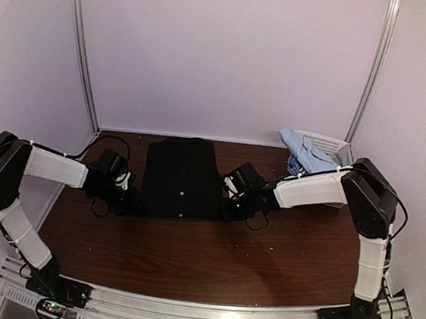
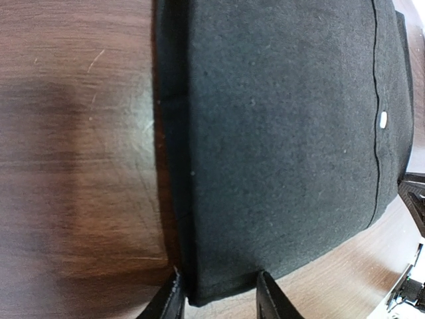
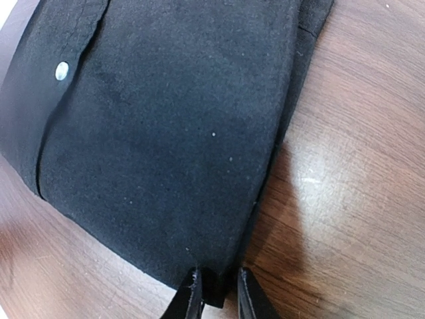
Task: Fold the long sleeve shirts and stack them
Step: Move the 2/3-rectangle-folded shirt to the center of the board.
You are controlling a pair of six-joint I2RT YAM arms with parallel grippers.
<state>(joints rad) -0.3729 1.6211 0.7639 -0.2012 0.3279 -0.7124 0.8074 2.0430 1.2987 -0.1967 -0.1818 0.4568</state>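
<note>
The black shirt [image 1: 183, 178] lies folded into a long rectangle on the brown table, its small pale buttons facing up. My left gripper [image 1: 134, 197] is at its near left corner. In the left wrist view its fingers [image 2: 219, 299] stand apart, with the corner of the black shirt [image 2: 279, 146] between them. My right gripper [image 1: 227, 205] is at the near right corner. In the right wrist view its fingers [image 3: 217, 292] stand a little apart, with the hem corner of the black shirt [image 3: 166, 133] between them. A pale blue shirt [image 1: 305, 150] and a blue-and-white patterned shirt [image 1: 296, 166] lie crumpled at the back right.
A white lattice basket [image 1: 327, 145] stands at the back right corner against the wall, with the two crumpled shirts hanging over its left side. The table's near edge [image 1: 199, 295] runs along a metal rail above the arm bases.
</note>
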